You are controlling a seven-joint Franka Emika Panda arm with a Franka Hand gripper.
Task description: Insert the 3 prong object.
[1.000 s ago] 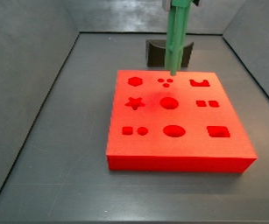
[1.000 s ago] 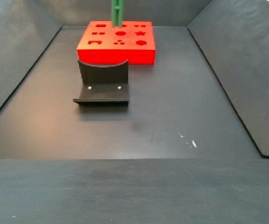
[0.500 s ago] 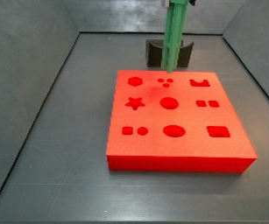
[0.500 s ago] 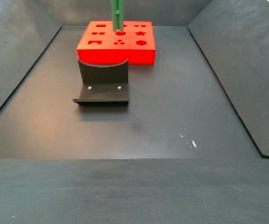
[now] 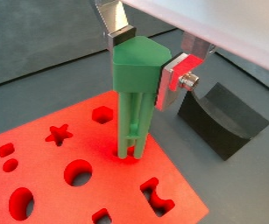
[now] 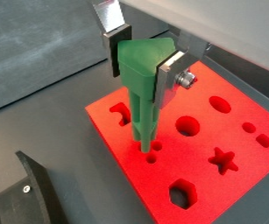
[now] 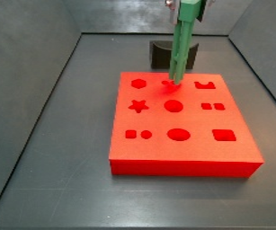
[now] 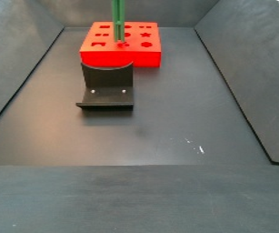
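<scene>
The 3 prong object (image 7: 180,45) is a long bright-green ridged bar. It hangs upright in my gripper (image 5: 148,57), which is shut on its top end. Both wrist views show the silver fingers (image 6: 119,54) clamping the bar (image 6: 140,96). Its lower end (image 5: 128,154) hovers just above the red block (image 7: 188,148) at the small round holes near the block's far edge. In a side view the bar (image 8: 118,23) stands over the block (image 8: 148,56), and the gripper itself is out of the picture there.
The red block has several shaped holes: star, hexagon, circles, squares. The dark fixture (image 8: 106,91) stands on the grey floor beside the block and also shows in both wrist views (image 5: 224,122) (image 6: 25,188). Grey walls enclose the floor.
The gripper has moved down with the green bar. The bar's lower end has gone from above the block's far edge to just above the small holes on its top.
</scene>
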